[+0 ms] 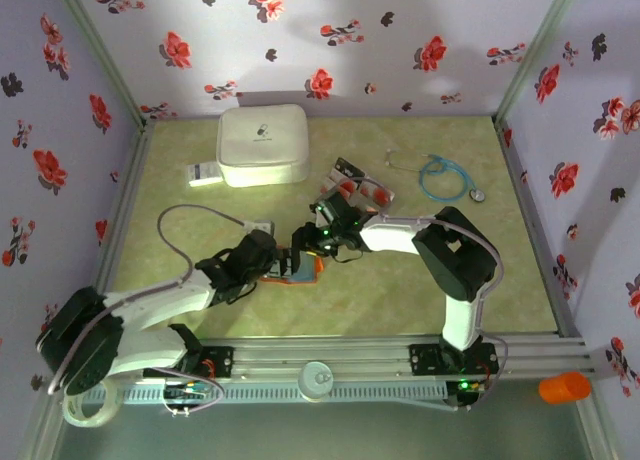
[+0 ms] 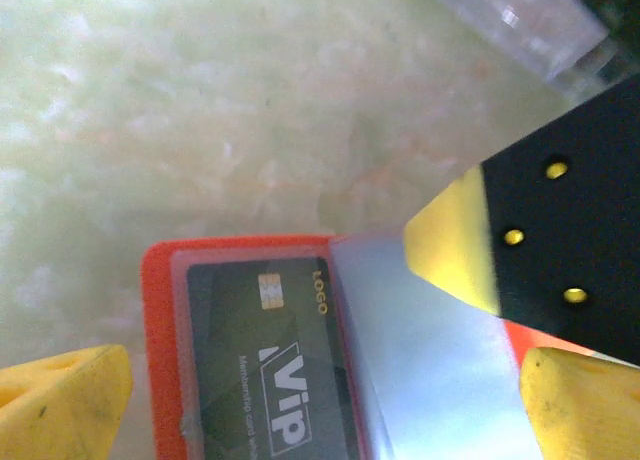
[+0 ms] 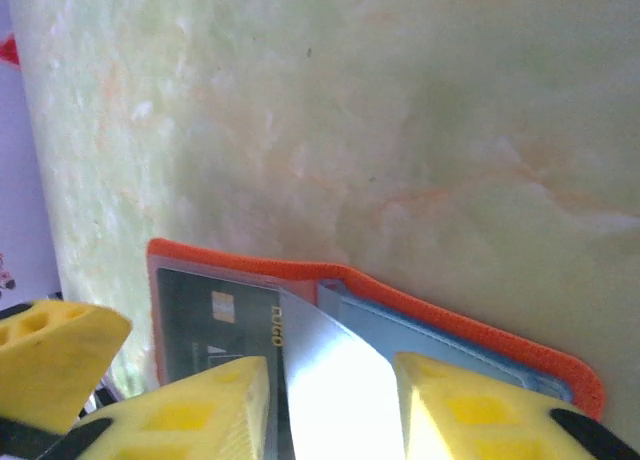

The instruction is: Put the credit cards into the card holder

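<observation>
Around the card holder [image 2: 400, 380], left jaws gape; whether right jaws grip cannot be told.

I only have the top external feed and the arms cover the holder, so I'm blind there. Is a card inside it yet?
Observer: Yes, the left wrist view shows a dark VIP card under the clear pocket of the open card holder.
Operator: Left arm gripping anything?
Observer: No, the left fingers stand wide apart over the holder.
Operator: And the right?
Observer: A shiny sheet sits between the right fingers; pinched or not, I cannot tell.
</observation>
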Available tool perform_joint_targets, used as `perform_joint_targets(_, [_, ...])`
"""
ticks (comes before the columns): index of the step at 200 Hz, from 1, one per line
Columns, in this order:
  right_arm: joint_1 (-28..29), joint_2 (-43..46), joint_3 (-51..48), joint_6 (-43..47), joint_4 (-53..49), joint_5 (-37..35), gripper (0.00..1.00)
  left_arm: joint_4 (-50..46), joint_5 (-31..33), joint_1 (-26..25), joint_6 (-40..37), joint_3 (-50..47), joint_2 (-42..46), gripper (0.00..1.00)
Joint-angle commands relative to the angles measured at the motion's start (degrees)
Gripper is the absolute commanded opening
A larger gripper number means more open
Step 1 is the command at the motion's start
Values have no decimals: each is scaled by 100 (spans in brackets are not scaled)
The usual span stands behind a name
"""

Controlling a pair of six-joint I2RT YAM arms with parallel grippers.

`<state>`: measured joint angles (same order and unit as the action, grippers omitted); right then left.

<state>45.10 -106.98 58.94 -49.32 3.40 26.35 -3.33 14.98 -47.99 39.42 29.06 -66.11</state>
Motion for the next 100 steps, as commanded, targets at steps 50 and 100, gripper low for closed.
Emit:
perform_joint_targets(50, [425, 166, 317, -183, -45, 24, 50, -824, 242, 829, 349, -19, 1536, 100])
perform_joint_targets(100, [669, -111, 780, -230, -199, -60, 55, -1050, 200, 1124, 417, -133, 1861, 100])
